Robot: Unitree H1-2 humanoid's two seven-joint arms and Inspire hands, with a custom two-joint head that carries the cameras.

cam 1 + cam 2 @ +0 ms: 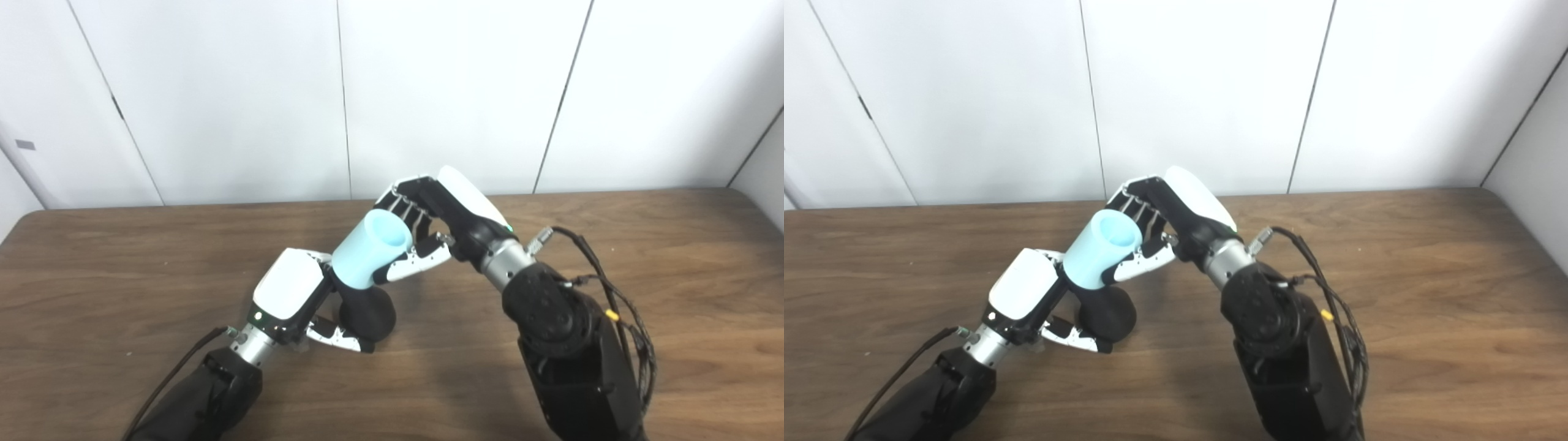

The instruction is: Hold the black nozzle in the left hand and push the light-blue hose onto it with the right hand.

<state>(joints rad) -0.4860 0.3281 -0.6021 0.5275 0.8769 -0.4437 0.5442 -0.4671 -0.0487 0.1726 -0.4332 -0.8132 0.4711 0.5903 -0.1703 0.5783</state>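
Note:
My left hand (300, 300) is shut on the black nozzle (367, 315), which rests on the wooden table (122, 275) with its rounded base toward me. The light-blue hose (370, 248), a short wide tube with its open end up and to the right, sits tilted over the nozzle's upper end. My right hand (429, 226) is shut on the hose, its fingers behind the tube and its thumb across the front. The joint between hose and nozzle is partly hidden by my left hand. The same shows in the right eye view, with the hose (1102, 248) above the nozzle (1105, 315).
The table's far edge meets a white panelled wall (429, 92). Black cables (612, 288) hang along my right forearm. Bare tabletop lies to the left and to the right of both arms.

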